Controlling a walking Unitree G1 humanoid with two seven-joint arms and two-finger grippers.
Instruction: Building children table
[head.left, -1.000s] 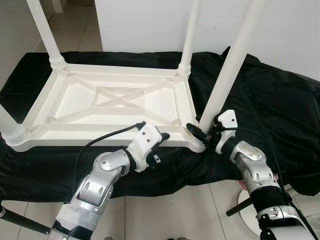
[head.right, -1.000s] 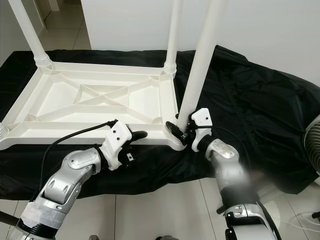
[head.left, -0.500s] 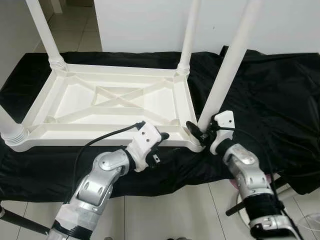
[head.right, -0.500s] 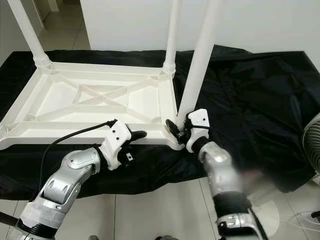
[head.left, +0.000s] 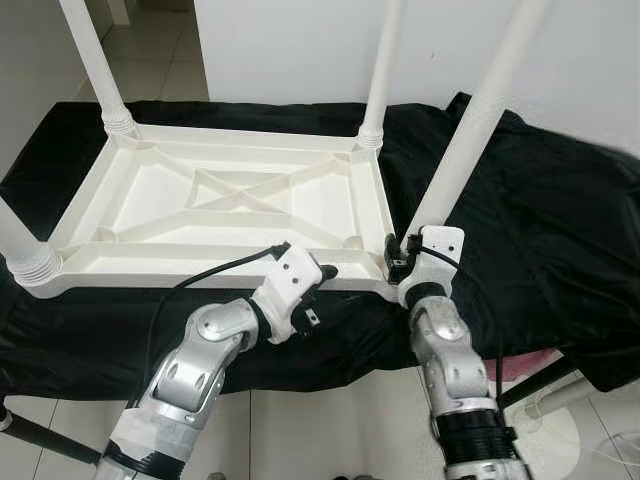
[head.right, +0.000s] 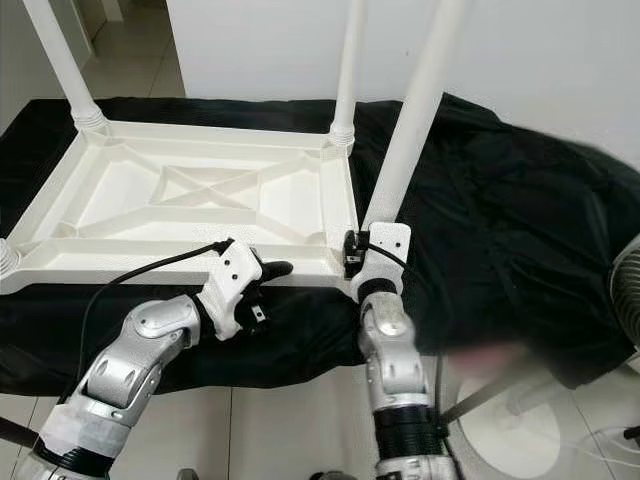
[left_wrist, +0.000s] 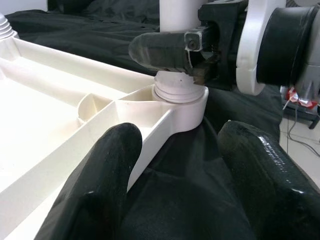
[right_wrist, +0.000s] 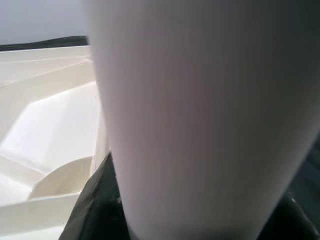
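A white children's table top (head.left: 150, 195) lies upside down on a black cloth (head.left: 540, 230). Three legs stand screwed in at the far left (head.left: 95, 65), far right (head.left: 380, 70) and near left (head.left: 20, 245) corners. My right gripper (head.left: 403, 255) is shut on the base of the fourth white leg (head.left: 470, 140), which stands slightly tilted in the near right corner socket (left_wrist: 180, 100). One of its fingers (left_wrist: 165, 47) lies across the leg just above the threaded collar. My left gripper (left_wrist: 175, 165) is open, its fingers straddling the table's near rim (head.left: 200, 278) close to that corner.
The cloth-covered surface ends at its front edge just below both arms, with tiled floor (head.left: 330, 430) beneath. A round white fan base (head.right: 520, 430) stands on the floor at the lower right. A white wall (head.left: 300, 50) rises behind the table.
My right wrist has turned around the leg's base, and its forearm has swung left to stand directly below the corner. The left arm has stayed put.
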